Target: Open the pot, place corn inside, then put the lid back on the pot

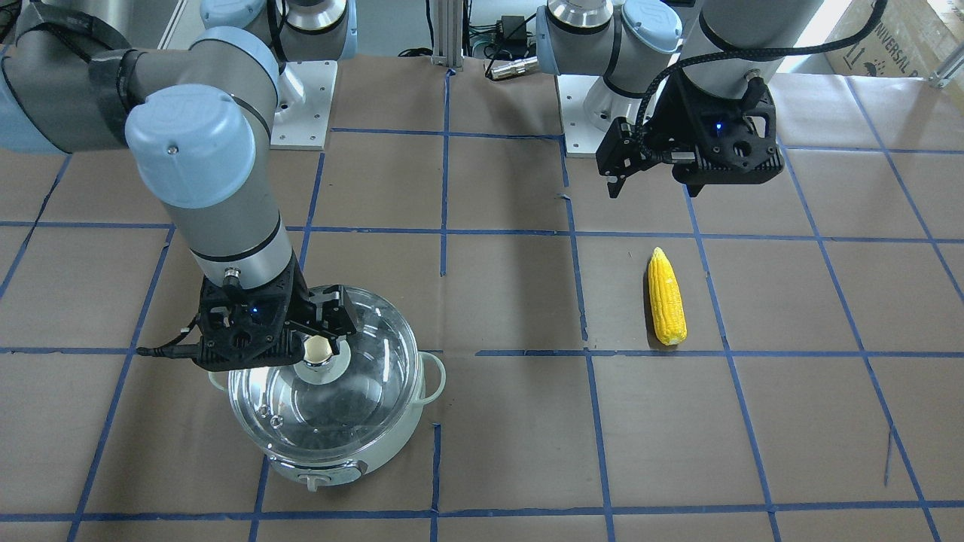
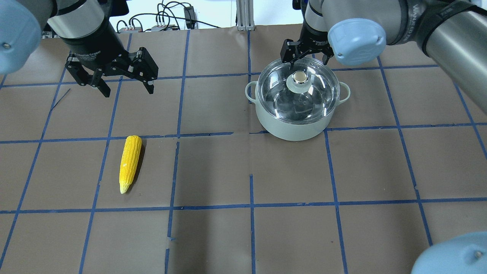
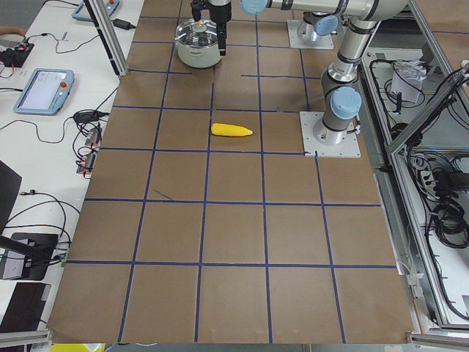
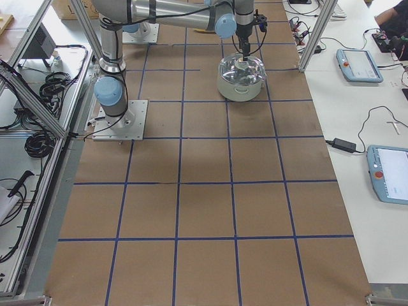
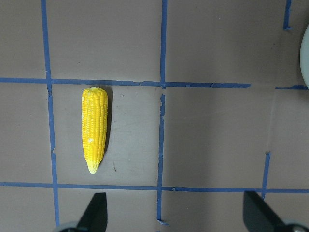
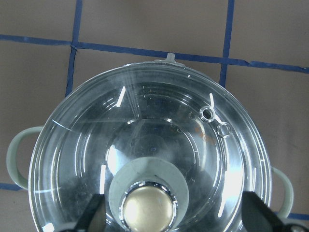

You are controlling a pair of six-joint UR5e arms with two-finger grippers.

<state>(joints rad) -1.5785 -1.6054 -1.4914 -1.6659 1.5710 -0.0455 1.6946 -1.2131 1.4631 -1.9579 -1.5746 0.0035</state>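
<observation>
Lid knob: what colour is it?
Beige knob, with a metallic sheen; best in the right wrist view.

Brown-papered table (image 2: 289, 171), blue tape grid (image 2: 251, 205), white benches (image 4: 344, 115)

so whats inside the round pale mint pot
Through the clear domed glass lid only shiny steel shows; its knob base hides the centre. The yellow corn cob lies outside the pot.

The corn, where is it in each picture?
Exterior front-facing: corn right of centre.
Overhead exterior: corn lower left.
Exterior left: corn upper middle.
Exterior right: not in it.
Left wrist: corn left of centre.
Right wrist: not in it.
Landmark: the pot, sitting apart from the corn.
</observation>
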